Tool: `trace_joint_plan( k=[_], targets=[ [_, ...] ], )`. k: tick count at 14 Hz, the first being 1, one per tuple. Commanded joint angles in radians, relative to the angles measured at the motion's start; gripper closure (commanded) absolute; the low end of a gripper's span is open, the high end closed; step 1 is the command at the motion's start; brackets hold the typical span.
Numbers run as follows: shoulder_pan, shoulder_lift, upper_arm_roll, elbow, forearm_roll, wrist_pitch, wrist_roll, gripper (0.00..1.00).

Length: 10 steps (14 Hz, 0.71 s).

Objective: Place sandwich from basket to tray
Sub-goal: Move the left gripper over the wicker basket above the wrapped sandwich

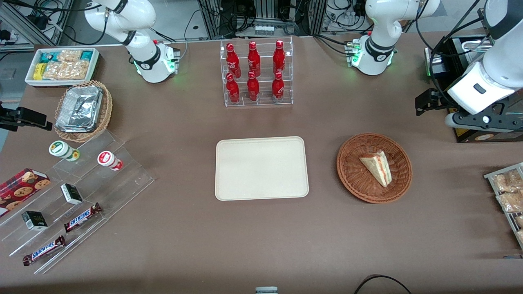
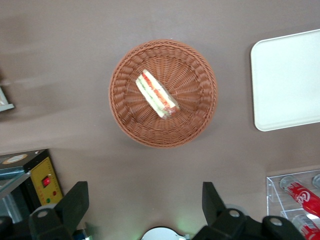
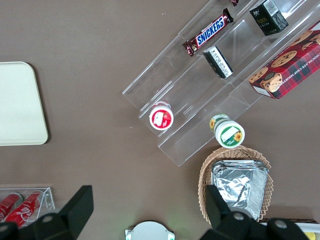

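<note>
**Sandwich lying in the basket, gripper open above the table**

We are looking down at a brown table [image 1: 163,122]. The sandwich [image 1: 377,166] is lying on its side inside the round woven basket [image 1: 351,179], with its red, orange and green filling layers showing along the cut side. The basket is sitting beside the tray [image 1: 261,168], a little apart from it, toward the working arm's end of the table. The tray is resting flat with nothing on it.

The gripper [image 2: 142,205] is hanging in the air well above the table, not touching anything. Its two dark fingers [image 2: 75,202] are standing wide apart and holding nothing. In the wrist view, we are seeing the basket and sandwich directly under the gripper's camera, with a corner of the tray beside them.

A clear rack of red bottles [image 1: 256,73] is standing farther from the front camera than the tray.
</note>
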Motion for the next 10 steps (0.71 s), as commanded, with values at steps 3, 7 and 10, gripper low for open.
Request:
trace_joint_plan(
  k=[3,7,10],
  targets=[
    [0.014,0.015,-0.006,-0.015,-0.015,0.048,0.017,0.00],
    [0.012,0.013,-0.005,-0.193,-0.014,0.201,0.017,0.00],
    [0.011,0.009,-0.006,-0.317,-0.014,0.335,0.016,0.00]
  ],
)
